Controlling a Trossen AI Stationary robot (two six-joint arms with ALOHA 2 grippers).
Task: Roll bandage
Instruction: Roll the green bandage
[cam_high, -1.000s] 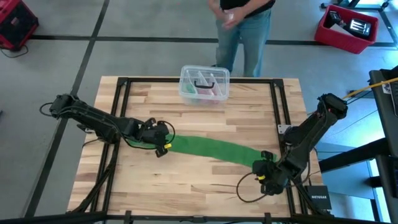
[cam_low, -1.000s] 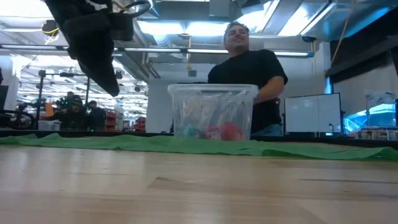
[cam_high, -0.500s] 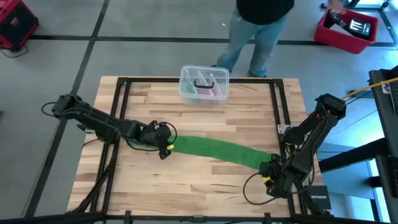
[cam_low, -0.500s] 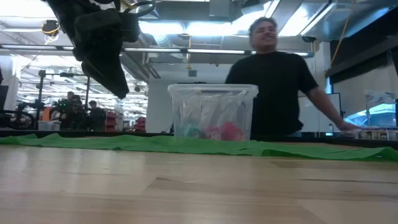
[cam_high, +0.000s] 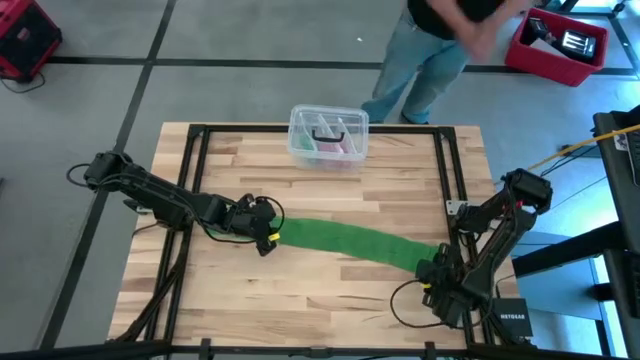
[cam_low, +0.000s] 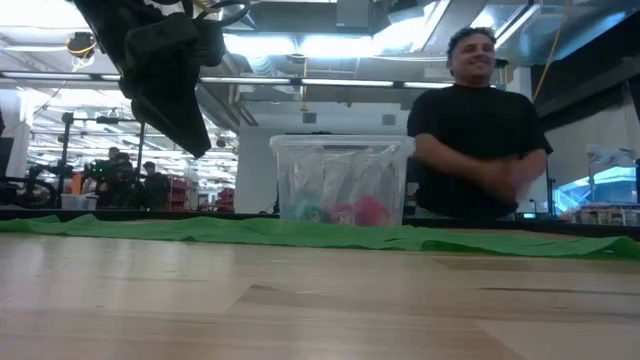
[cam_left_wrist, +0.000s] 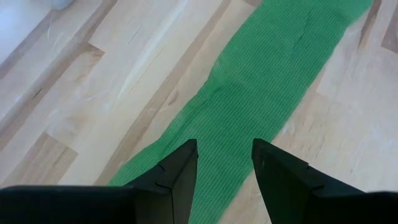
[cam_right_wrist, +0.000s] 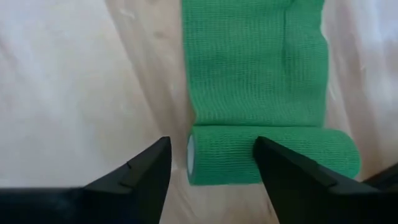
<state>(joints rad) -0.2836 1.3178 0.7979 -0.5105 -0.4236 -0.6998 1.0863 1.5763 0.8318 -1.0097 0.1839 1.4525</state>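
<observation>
The bright green bandage (cam_high: 350, 240) lies unrolled as a long strip across the wooden table, slanting from centre left to near right. Its right end is wound into a short roll (cam_right_wrist: 217, 163) with a white core. My left gripper (cam_high: 265, 238) is open above the strip's left end. In the low view my left gripper (cam_low: 197, 148) hangs clear of the strip (cam_low: 320, 232), and in its wrist view the cloth (cam_left_wrist: 261, 81) runs on beyond its fingers. My right gripper (cam_right_wrist: 211, 143) is open and points steeply down over the roll's core end. My right gripper stands open above the roll's white-cored end (cam_right_wrist: 191, 158). One finger is outside that end. The other finger (cam_right_wrist: 286, 168) covers the roll's middle, and I cannot tell whether it touches the roll.
A clear plastic box (cam_high: 328, 135) with pink and dark items stands at the table's far edge. A person (cam_high: 440, 50) stands beyond that edge. Black frame rails (cam_high: 195, 200) cross the table top. A black device (cam_high: 512, 320) lies at the near right corner.
My right gripper has sunk toward the bandage's rolled end and tipped more steeply downward, shifting a little toward the table's right edge. The strip has stayed flat where it was. The person behind the far edge has walked to the right.
</observation>
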